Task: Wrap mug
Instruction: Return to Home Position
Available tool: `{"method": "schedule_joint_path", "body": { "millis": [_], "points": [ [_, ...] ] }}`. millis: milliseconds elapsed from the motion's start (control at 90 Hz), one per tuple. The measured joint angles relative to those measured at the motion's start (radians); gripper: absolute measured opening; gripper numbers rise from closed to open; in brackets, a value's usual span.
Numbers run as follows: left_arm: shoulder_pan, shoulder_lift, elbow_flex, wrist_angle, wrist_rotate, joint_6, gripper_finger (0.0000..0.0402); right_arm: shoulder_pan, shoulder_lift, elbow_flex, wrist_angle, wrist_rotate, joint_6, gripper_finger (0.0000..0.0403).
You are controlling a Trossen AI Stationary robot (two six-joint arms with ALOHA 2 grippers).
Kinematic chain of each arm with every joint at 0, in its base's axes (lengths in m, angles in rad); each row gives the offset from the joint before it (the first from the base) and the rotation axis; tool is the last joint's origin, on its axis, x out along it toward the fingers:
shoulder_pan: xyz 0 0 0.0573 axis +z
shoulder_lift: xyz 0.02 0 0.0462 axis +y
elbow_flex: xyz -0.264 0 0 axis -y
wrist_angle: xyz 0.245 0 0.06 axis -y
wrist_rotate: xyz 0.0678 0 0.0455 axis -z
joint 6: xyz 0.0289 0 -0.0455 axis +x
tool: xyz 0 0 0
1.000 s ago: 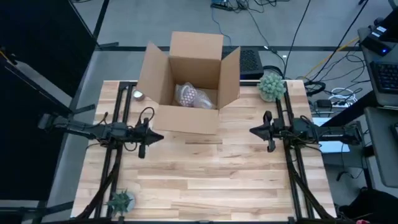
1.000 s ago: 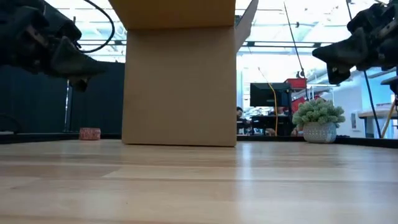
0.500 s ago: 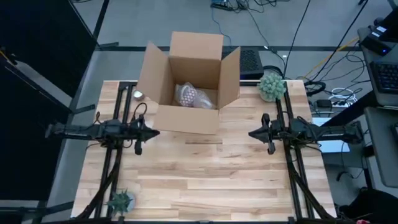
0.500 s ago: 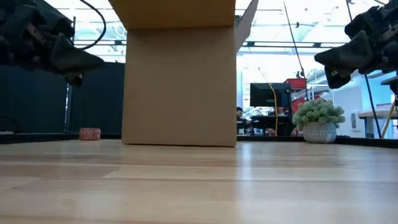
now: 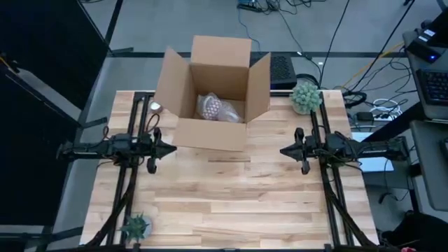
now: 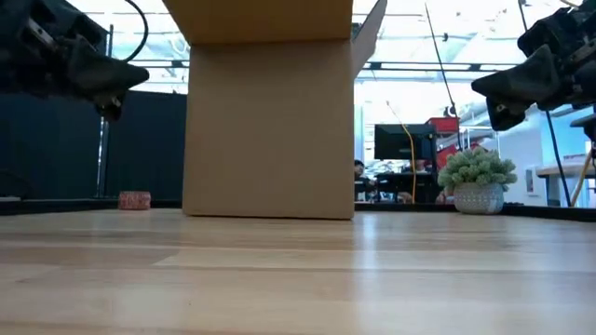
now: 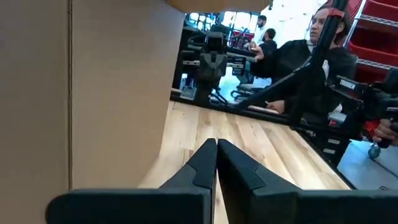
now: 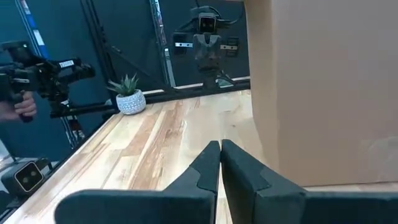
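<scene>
An open cardboard box (image 5: 210,91) stands at the middle of the table's far side, its flaps up. Inside it lies a bundle in bubble wrap (image 5: 212,107), resting on the box floor; the mug itself does not show. My left gripper (image 5: 172,149) hovers shut above the table, just left of the box's near left corner, pointing toward the table's right. My right gripper (image 5: 283,149) hovers shut to the right of the box, pointing left. In the wrist views, both the left gripper (image 7: 216,143) and the right gripper (image 8: 219,143) have their fingertips together, with nothing between them.
A potted plant (image 5: 306,96) stands at the far right corner and a small succulent (image 5: 136,226) at the near left corner. A small roll (image 6: 135,199) sits left of the box. People show in the room beyond. Bare wood (image 5: 231,196) fills the table's near half.
My left gripper has drawn back toward the table's left edge and risen a little, staying shut. The right arm, the box and the bundle have kept still.
</scene>
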Motion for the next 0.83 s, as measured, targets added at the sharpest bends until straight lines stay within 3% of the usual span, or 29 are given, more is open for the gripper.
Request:
{"method": "schedule_joint_path", "body": {
  "millis": [833],
  "points": [
    [0.000, 0.008, 0.000, -0.002, 0.002, -0.005, 0.0000, 0.000, 0.003, 0.000, 0.000, 0.001, 0.011, 0.0000]
  ]
}}
